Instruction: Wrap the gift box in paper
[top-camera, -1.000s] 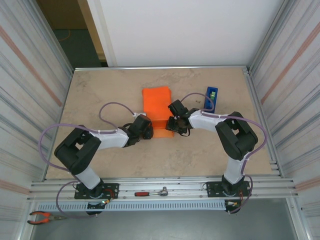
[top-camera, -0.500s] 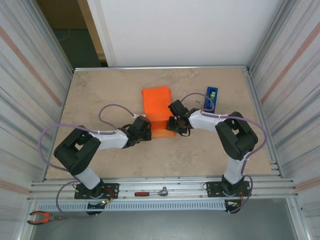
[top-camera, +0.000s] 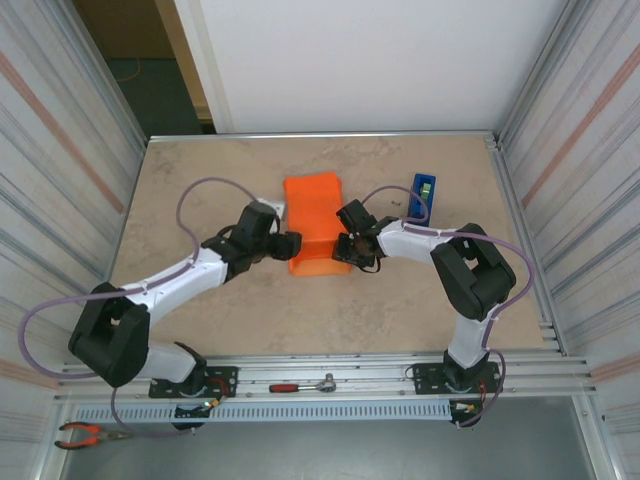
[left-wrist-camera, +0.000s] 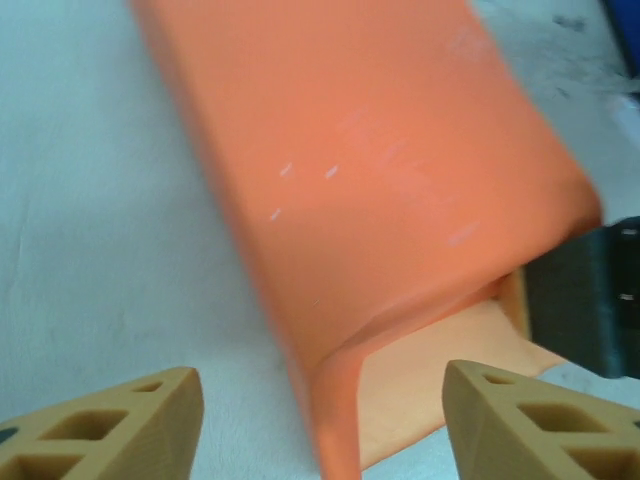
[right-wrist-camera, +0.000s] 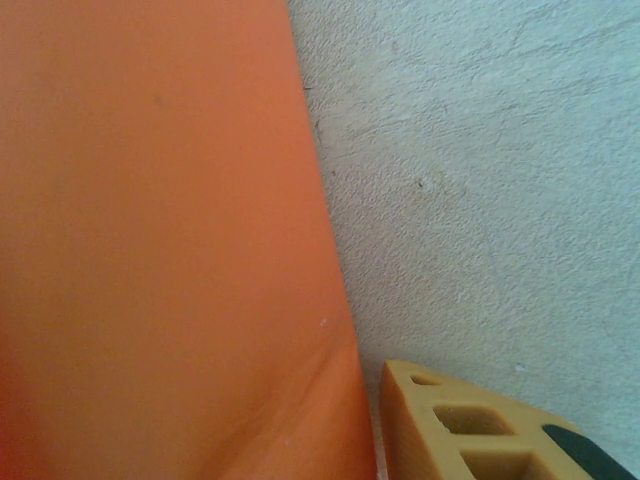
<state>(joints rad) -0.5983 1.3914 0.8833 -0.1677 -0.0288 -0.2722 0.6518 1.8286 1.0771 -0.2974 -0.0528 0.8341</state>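
Top view: 1 paper (top-camera: 314, 215), folded as a hump at the desk (top-camera: 200, 170) middle. 1 blue tape dispenser (top-camera: 422, 194) is just to its right. The gift box is covered and can't be made out. Left tool (top-camera: 291, 241) is at the paper's left edge, right tool (top-camera: 348, 250) at its right edge.

Left wrist view, blurry: 2 fingers (left-wrist-camera: 110, 420) are spread wide, w/ the fold's open end between them, not pinched.

Right wrist view: 1 finger (right-wrist-camera: 470, 425) sits beside the paper's edge and the rest is cut off, so I cannot tell if the tool is spread or pinching.
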